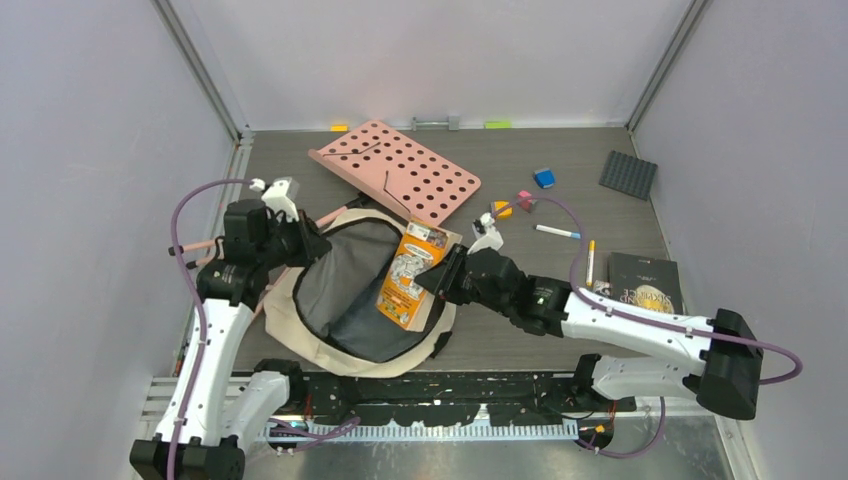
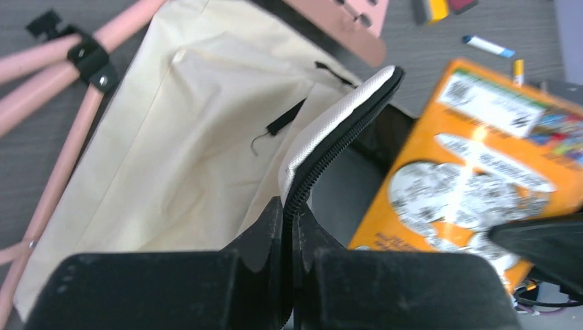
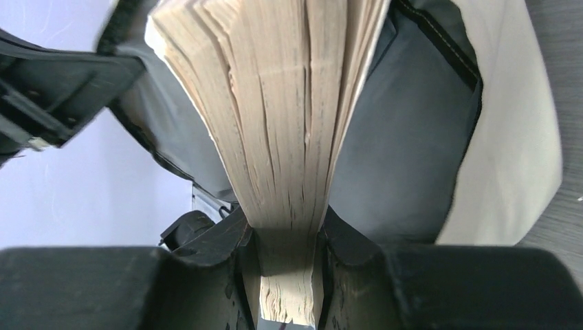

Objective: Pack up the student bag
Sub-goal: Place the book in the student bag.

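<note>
holding the mouth of the student bag (image 1: 300,338) open with my left gripper (image 2: 289,207) pinched shut on its zipper rim, so the orange book (image 1: 410,275) clamped in my right gripper (image 3: 285,230) can slide into the grey lining just past its fingertips, i reckon

Looks like a robotics lab cell: blank pale panels (image 1: 90,130) on aluminium posts (image 1: 200,70) box in a grey table (image 1: 560,150), with the left arm (image 1: 215,350) and right arm (image 1: 630,325) bolted at its near edge.

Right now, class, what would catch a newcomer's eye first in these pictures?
The orange book, clamped in the right gripper, hangs over the open mouth of the cream student bag, centre of the top view. The left gripper pinches the bag's zipper rim; a pink perforated board lies behind.
</note>
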